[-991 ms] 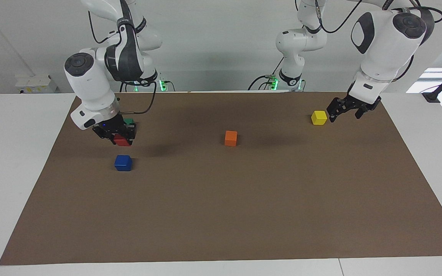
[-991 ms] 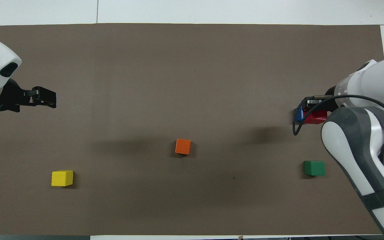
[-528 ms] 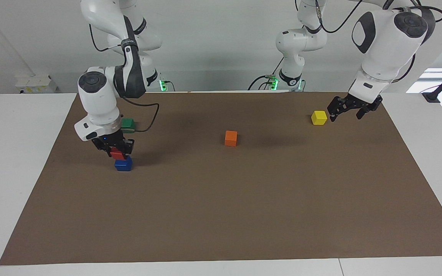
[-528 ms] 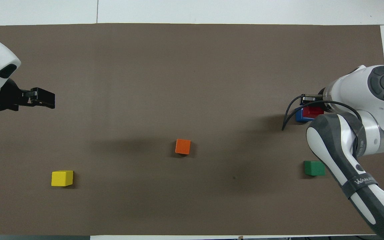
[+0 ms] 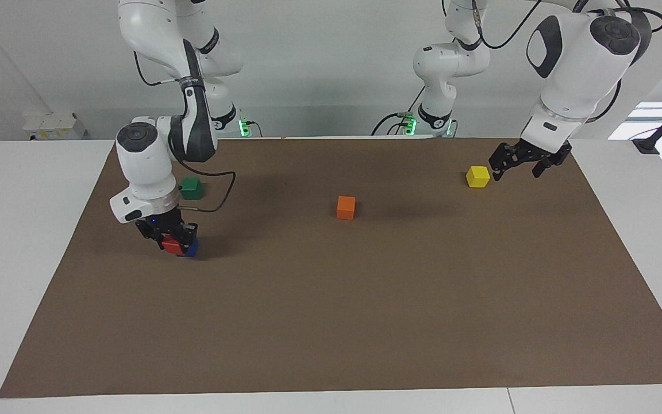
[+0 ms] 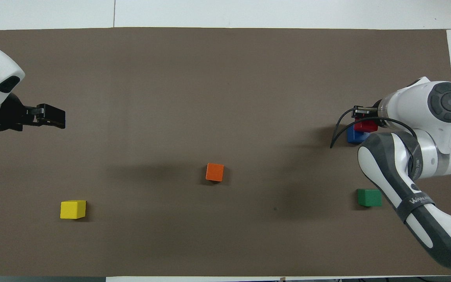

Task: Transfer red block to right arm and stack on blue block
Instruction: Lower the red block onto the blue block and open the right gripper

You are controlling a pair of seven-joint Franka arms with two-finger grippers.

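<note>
Your right gripper (image 5: 172, 241) has its fingers clamped on the red block (image 5: 172, 246), low at the blue block (image 5: 192, 249); whether the two blocks touch is unclear. Your left gripper (image 5: 516, 167) waits over the tabletop (image 5: 365, 299) beside the yellow block (image 5: 477, 176), fingers spread and holding nothing.

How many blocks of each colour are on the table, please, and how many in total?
red block: 1, in the right gripper
blue block: 1
green block: 1
orange block: 1
yellow block: 1, by the left gripper
Total: 5
</note>
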